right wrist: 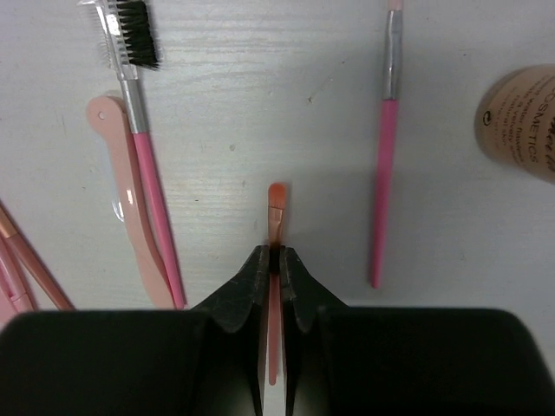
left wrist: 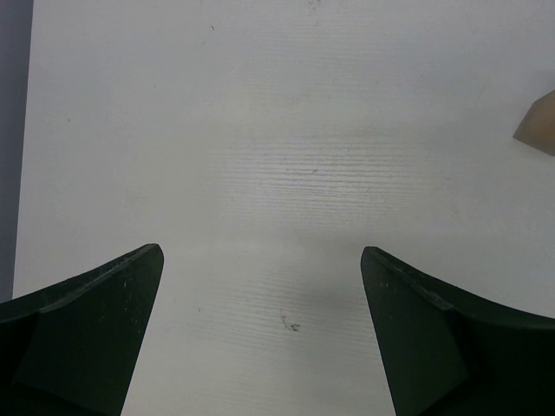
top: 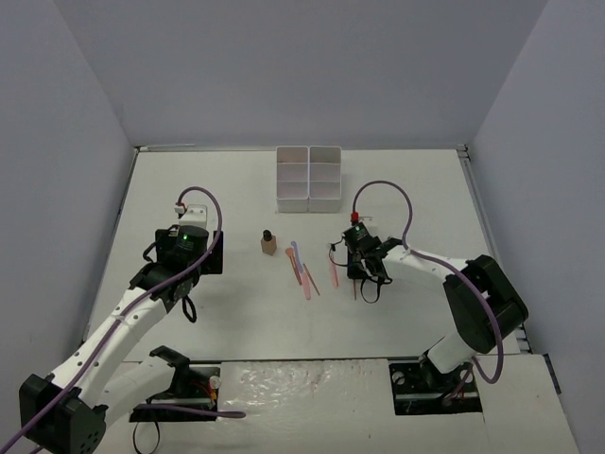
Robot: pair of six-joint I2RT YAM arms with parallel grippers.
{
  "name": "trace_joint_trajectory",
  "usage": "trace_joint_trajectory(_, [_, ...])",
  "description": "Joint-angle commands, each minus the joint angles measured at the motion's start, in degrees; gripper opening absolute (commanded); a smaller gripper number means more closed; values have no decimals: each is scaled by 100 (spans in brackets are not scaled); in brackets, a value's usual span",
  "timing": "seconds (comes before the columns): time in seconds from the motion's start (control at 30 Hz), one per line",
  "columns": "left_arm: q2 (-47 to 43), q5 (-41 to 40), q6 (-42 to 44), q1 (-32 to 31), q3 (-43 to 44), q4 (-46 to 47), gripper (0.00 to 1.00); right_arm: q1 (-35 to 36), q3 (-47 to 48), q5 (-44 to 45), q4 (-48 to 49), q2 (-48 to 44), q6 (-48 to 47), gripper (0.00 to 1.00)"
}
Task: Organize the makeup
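My right gripper (right wrist: 276,256) is shut on a thin peach-orange brush (right wrist: 277,204), whose tip sticks out ahead of the jaws just over the table; in the top view this gripper (top: 363,271) is right of the stick cluster. Beside it lie a pink-handled brow brush (right wrist: 149,173), a pale pink razor-like stick (right wrist: 128,204) and a pink brush (right wrist: 382,165). A tan bottle (right wrist: 519,121) with a black cap stands upright (top: 268,242). More sticks (top: 301,269) lie mid-table. My left gripper (left wrist: 260,251) is open and empty over bare table, left of the bottle (left wrist: 539,126).
The white gridded compartment box (top: 309,177) stands at the back centre of the table. The table's left edge (left wrist: 19,173) shows in the left wrist view. A few brown and pink sticks (right wrist: 17,260) lie at the far left of the right wrist view.
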Motion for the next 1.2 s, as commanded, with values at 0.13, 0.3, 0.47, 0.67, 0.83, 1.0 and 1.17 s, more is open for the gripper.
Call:
trace_joint_trajectory(0.13, [13,-121,19,43,190,162,97,34,1331,324,200,-445,-765,0])
trace_joint_trajectory(0.3, [-15,-68,3,43,190,188,97,26,1535,337,1825,-717,-1185,0])
trace_joint_trajectory(0.47, [-43,27,2,43,164,216,97,8,1204,269,4033,-587,-1994,0])
trace_joint_trajectory(0.67, [-43,119,-18,46,153,240,97,-143,1248,185,5670,90,-2160,0])
trace_joint_trajectory(0.83, [-22,240,-25,43,138,304,97,-381,1591,30,6780,902,-2201,0])
trace_joint_trajectory(1.0, [1,318,-25,43,138,320,97,-465,2081,-83,7227,1555,-2656,0])
trace_joint_trajectory(1.17, [-30,343,-34,48,124,320,97,-603,2336,-523,7707,1867,-2872,0])
